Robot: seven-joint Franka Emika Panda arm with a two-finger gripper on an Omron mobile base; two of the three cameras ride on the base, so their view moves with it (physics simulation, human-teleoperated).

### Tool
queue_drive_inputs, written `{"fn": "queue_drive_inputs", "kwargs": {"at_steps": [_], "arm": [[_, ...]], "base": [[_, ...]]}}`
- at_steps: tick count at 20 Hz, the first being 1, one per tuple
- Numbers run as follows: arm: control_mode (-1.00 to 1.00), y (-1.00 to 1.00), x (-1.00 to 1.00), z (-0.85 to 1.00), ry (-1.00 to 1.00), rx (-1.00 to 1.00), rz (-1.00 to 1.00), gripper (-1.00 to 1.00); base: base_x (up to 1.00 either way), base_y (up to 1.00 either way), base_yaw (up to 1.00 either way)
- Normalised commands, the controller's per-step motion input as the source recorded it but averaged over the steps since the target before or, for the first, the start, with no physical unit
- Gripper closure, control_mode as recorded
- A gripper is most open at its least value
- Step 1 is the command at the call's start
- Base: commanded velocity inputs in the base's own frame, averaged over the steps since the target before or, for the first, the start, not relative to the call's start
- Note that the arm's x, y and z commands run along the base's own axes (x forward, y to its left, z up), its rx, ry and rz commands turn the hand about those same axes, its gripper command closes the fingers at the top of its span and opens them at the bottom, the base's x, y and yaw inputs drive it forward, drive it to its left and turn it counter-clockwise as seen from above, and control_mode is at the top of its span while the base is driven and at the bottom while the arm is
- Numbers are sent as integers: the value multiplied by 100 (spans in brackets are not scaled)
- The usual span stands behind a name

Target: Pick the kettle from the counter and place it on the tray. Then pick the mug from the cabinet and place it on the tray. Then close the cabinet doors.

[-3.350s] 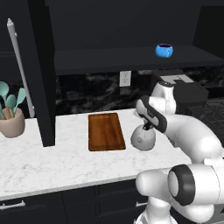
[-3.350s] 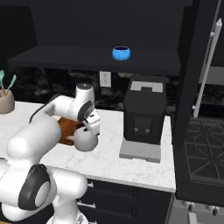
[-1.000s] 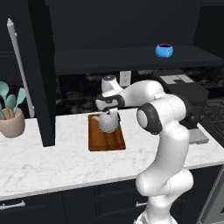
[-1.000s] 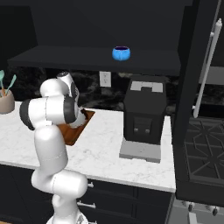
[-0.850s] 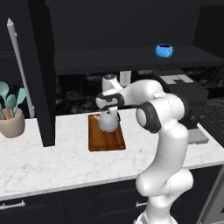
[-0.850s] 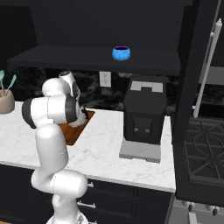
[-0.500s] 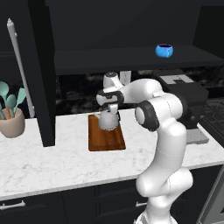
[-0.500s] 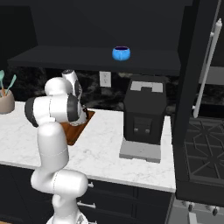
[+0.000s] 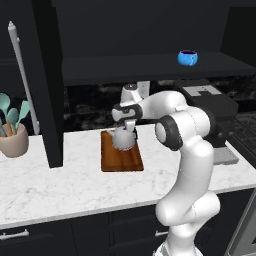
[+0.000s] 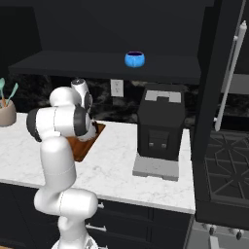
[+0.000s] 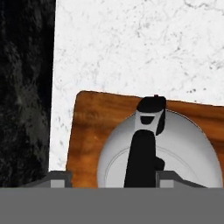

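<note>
Kettle [image 9: 123, 139], grey dome with black handle, seated on the tray [image 9: 121, 159] toward its far end, nearer the backsplash than the counter's front edge; same kettle [image 11: 159, 153] seen from above in the hand view, black handle running up its middle, wood of the tray [image 11: 89, 127] bare beyond it. Tray lying flat on the counter [image 9: 60, 185], near the back edge, partly behind the arm in the right base view [image 10: 83, 146]. Gripper [image 9: 128, 126] poised directly over the kettle's top, fingers [image 11: 59, 179] spread to either side of the handle; contact with the handle not discernible. Mug [image 9: 187, 57], bright blue, upright on the cabinet [image 9: 150, 67] shelf, toward its right end, well apart from the tray; also visible [image 10: 134, 59] in the right base view. Cabinet doors [image 9: 47, 85] standing open, silver bar handle [image 9: 22, 85] at the left. Beige utensil pot [image 9: 14, 137] at the counter's left end. Black coffee machine [image 10: 159, 129] on the counter's right part.
</note>
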Motion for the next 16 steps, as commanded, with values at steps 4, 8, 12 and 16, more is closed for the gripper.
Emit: {"fn": "queue_drive_inputs", "kwargs": {"at_steps": [4, 8, 12, 16], "arm": [[-100, 0, -1, -1, -6, 3, -4, -100], [-100, 0, -6, 0, -7, 3, -4, -100], [-100, 0, -5, -3, -2, 3, -4, -100], [-100, 0, -2, -10, -4, 7, -5, -100]], "base": [[0, 0, 0], [0, 0, 0], [0, 0, 0], [0, 0, 0]]}}
